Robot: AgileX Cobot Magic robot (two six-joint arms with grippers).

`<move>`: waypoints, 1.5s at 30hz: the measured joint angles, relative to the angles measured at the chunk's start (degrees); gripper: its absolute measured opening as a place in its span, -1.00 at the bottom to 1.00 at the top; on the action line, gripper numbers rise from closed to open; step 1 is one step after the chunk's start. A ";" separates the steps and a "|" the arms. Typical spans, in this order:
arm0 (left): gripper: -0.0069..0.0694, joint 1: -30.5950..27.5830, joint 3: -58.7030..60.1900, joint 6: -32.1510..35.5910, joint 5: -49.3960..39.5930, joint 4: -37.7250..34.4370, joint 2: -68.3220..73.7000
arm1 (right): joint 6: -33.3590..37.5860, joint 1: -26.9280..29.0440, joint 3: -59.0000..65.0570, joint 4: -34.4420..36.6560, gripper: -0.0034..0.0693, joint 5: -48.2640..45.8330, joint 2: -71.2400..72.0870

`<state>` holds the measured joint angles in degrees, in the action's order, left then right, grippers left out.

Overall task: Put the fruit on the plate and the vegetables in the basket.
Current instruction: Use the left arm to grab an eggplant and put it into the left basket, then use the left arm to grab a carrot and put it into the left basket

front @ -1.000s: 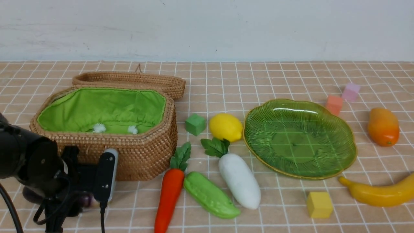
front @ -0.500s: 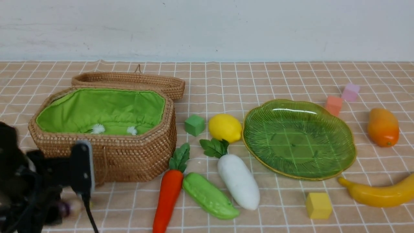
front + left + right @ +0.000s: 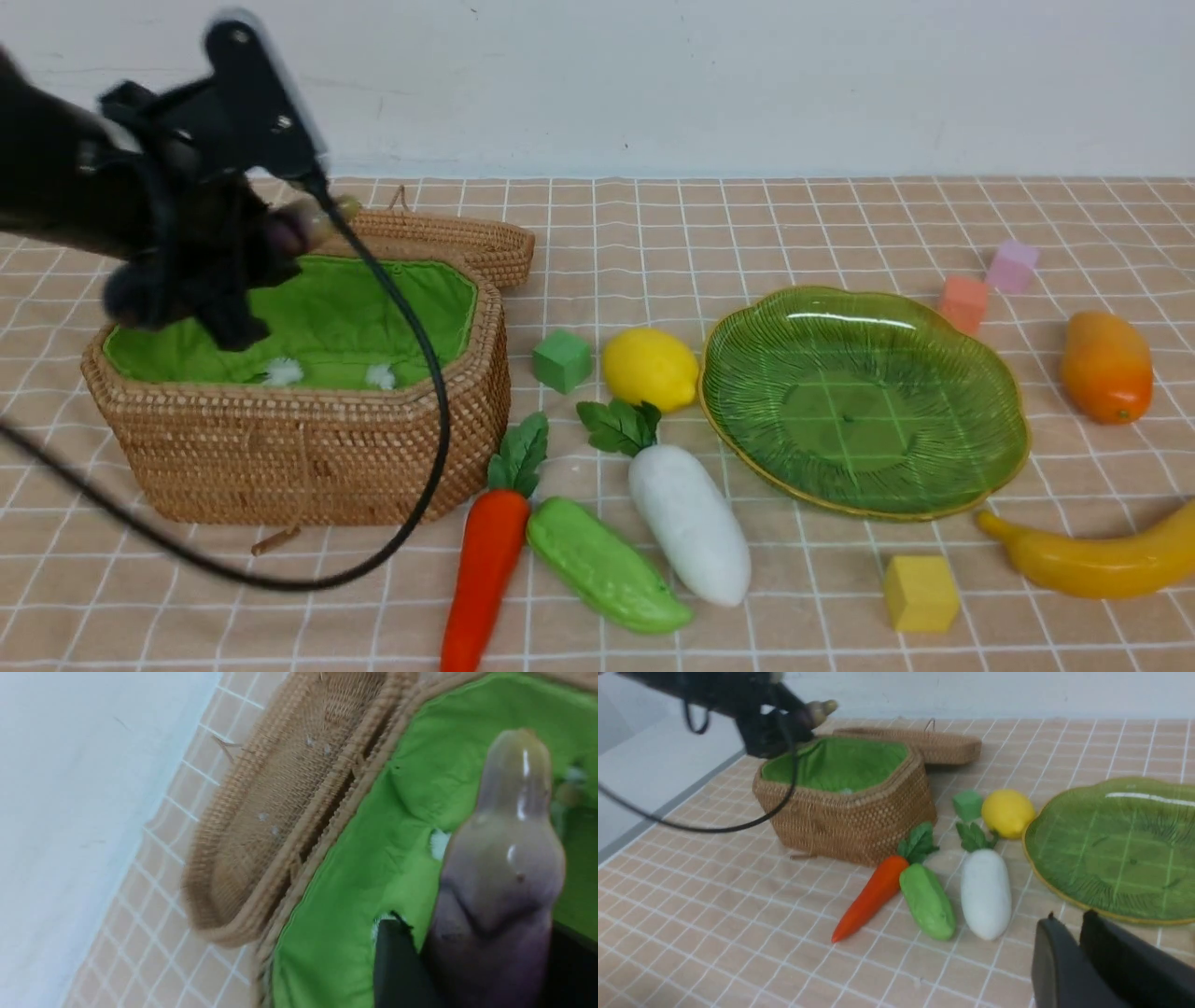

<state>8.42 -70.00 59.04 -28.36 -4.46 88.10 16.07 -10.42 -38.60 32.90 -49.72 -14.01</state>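
Over the left end of the basket [image 3: 308,448] the left gripper [image 3: 238,247] hangs in the air, clamped on the purple eggplant [image 3: 500,882]. The eggplant's pale stem end pokes out toward the open lid [image 3: 448,238] lying behind the basket. It sits above the green lining, higher than the rim, though that part looks blurred from the front.

Just right of the basket, on the tabletop [image 3: 653,233], the carrot [image 3: 485,569], cucumber [image 3: 602,574] and radish [image 3: 691,532] lie side by side. The lemon [image 3: 651,367] rests between a green cube [image 3: 563,359] and the plate [image 3: 859,411], just beside its rim. The mango [image 3: 1106,366] lies to the right of the plate, and the banana [image 3: 1092,560] is near its front right edge. A yellow cube [image 3: 920,591] stands in front of the plate, an orange one [image 3: 964,301] and a pink one [image 3: 1013,264] behind it.

High above the table, the right gripper [image 3: 1076,938] has its fingers drawn almost together, with nothing between them.
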 joint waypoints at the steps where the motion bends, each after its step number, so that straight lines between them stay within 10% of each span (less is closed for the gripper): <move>1: 0.23 0.00 0.00 0.00 0.09 0.12 0.32 | 0.00 0.00 0.00 0.00 -0.63 -0.15 0.00; 4: 0.79 0.00 -0.08 -0.91 -1.30 0.94 2.85 | 0.00 0.00 0.00 0.55 -0.63 -2.47 0.00; 9: 0.88 0.00 -0.16 -8.40 -7.37 -3.39 0.19 | 0.00 0.00 0.00 0.99 -0.63 -2.84 0.00; 13: 0.46 1.57 -0.21 -26.32 -13.90 -10.25 -4.55 | 0.00 0.00 0.00 1.03 -0.63 -2.17 0.00; 17: -0.56 12.04 0.32 -46.64 -22.49 -6.88 -7.94 | 0.00 0.00 0.00 1.03 -0.63 -1.25 0.00; 20: -0.85 21.88 2.49 -57.28 -28.09 -1.33 -6.95 | 0.00 0.00 0.00 1.03 -0.62 -0.82 0.00; 24: -0.66 29.34 4.18 -67.65 -27.92 3.91 -2.45 | 0.00 0.00 0.00 0.78 -0.61 -0.57 0.00; 33: 0.47 31.00 4.29 -85.58 -19.94 15.86 11.54 | 0.00 0.00 0.00 0.48 -0.59 -0.79 0.00; 45: -0.15 31.00 4.23 -89.13 -17.44 16.24 18.97 | 0.00 0.00 0.00 0.37 -0.58 -1.17 0.00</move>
<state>39.42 -65.77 -30.09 -45.80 11.78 107.07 16.07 -10.42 -38.60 33.27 -50.90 -14.01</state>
